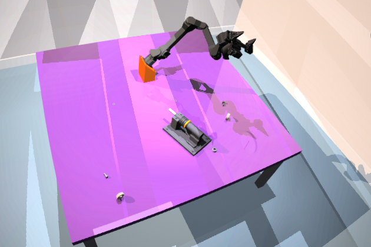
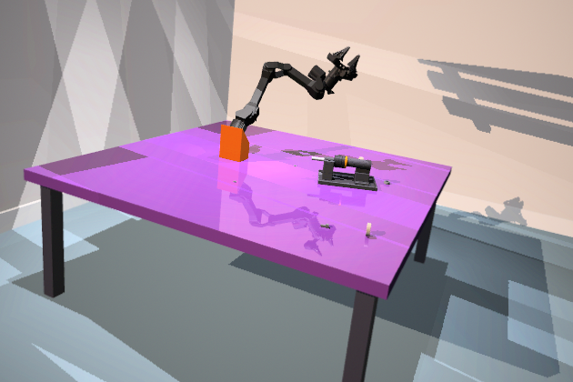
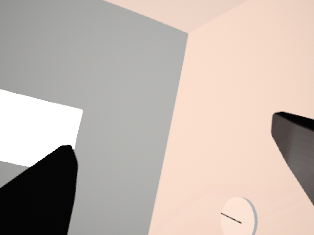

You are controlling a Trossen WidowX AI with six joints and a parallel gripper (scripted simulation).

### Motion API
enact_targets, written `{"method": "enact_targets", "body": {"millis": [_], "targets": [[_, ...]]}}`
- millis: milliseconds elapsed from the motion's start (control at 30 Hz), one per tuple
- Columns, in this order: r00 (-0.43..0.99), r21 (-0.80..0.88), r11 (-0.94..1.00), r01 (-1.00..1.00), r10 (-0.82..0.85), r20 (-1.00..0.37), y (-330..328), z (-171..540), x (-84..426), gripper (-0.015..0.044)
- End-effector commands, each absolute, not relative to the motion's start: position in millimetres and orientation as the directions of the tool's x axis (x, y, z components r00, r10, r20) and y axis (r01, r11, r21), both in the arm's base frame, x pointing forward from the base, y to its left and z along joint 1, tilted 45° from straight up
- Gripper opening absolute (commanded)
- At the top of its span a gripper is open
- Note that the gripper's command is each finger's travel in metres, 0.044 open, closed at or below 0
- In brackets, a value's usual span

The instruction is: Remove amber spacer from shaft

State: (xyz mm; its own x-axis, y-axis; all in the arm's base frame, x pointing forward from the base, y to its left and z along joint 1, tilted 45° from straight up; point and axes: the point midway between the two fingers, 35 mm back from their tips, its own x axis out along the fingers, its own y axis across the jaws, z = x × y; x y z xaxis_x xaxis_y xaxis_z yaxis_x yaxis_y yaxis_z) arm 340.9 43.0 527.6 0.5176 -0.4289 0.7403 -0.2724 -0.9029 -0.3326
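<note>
From the top, see the dark arm [image 1: 174, 40] [image 2: 260, 88] rising from an orange base block [image 1: 146, 72] [image 2: 233, 143] toward the far edge of the bench [image 1: 83, 136] [image 2: 166, 196], elbow bent high, and reaching out to the right edge with the tool [image 1: 248, 36] [image 2: 353, 51] [image 3: 175, 139] well above the bench top. Find the amber spacer [image 1: 186, 123] [image 2: 346, 161] on the shaft assembly, right of the bench's middle, between dark rings [image 1: 182, 120] [image 2: 339, 161] and the thick dark housing [image 1: 195, 131] [image 2: 359, 163]. Note the pale end of the shaft [image 1: 171, 111] [image 2: 316, 158] poking out beyond the opposite support. Near the left end of the near edge, spot a cream ring [image 1: 119, 196] [image 2: 368, 229] and a small bolt [image 1: 105, 175] [image 2: 325, 226]; just beside the base plate [image 1: 187, 146] [image 2: 346, 184], on the near-edge side, a nut [image 1: 214, 148] [image 2: 387, 182]. From the exterior, see the tool raised and tilted upward, fingers spread, apart from the assembly; notice the cream ring toward the corner nearest the camera. From the wrist, see both fingers standing wide open with nothing between, facing a grey wall [image 3: 125, 78], a peach wall [image 3: 235, 108] and a pale disc [image 3: 239, 215].
</note>
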Motion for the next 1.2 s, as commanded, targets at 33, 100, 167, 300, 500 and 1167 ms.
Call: {"method": "enact_targets", "body": {"millis": [33, 100, 167, 300, 500, 1167], "targets": [[0.533, -0.267, -0.911, -0.315, -0.402, 0.745, 45.2, 522.6, 348.3, 0.044], [0.578, -0.076, -0.906, -0.416, -0.328, 0.747, 50.6, 506.9, 369.0, 0.044], [0.634, 0.138, -0.858, -0.494, -0.248, 0.733, 55.1, 486.3, 391.4, 0.044], [0.751, 0.528, -0.653, -0.542, -0.095, 0.653, 59.0, 435.9, 432.7, 0.044], [0.898, 0.893, -0.198, -0.405, 0.098, 0.429, 52.7, 341.7, 477.7, 0.044], [0.759, 0.685, 0.697, -0.211, 0.558, -0.334, 3.5, 44.1, 413.0, 0.044]]}}
